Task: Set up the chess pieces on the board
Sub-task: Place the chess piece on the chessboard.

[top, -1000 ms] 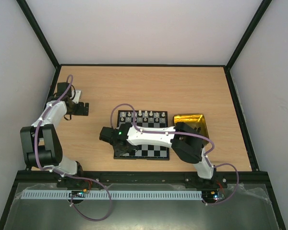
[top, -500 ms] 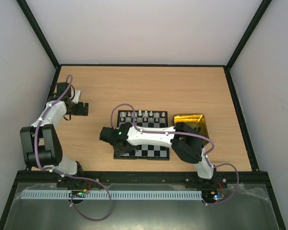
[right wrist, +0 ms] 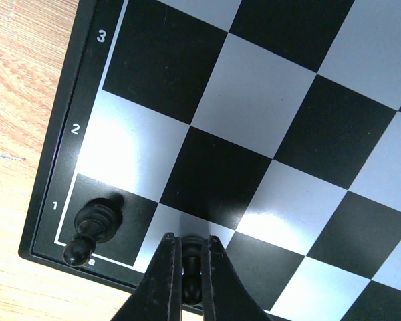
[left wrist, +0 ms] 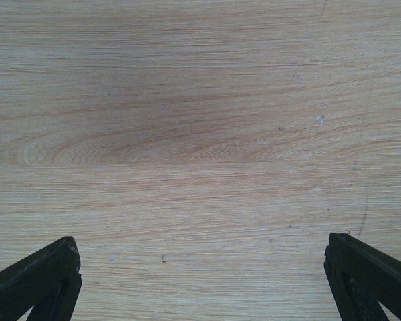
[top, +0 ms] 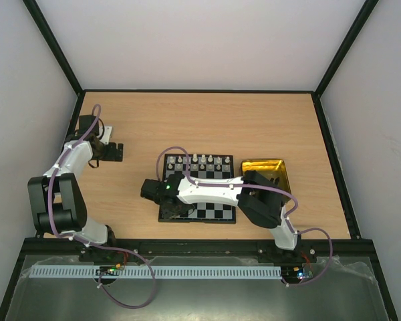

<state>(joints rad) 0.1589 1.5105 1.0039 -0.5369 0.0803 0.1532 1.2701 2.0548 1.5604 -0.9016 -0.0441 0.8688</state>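
Shifted a little to the right and toward the board's near edge since a second ago, the right gripper [right wrist: 190,242] hangs low over the board [right wrist: 254,100]; the left arm has not moved. Its two slim black fingers [right wrist: 166,281] are nearly together, pinching a small glossy black piece [right wrist: 190,267] between the tips. Only a dark sliver of that piece shows in the gap, so its shape and which way it points cannot be told.

Under the fingers the board is smooth and shiny, with black squares and silvery squares that catch the light, a thin white line and a black rim carrying the marks 1, 2, 3 and a. Just left of the fingertips, on the dark corner square, sits a second black piece [right wrist: 93,227]: a turned figurine with a round base, narrow waist and knob head. Its long axis slants from the base down-left toward the rim corner in the wrist view; whether it is upright or tipped is unclear.

Beyond the hand, white pieces [top: 200,160] line the board's far edge.

The left gripper [left wrist: 200,274] hovers with fingers spread wide and nothing between them, above pale grained wooden table [left wrist: 200,134].
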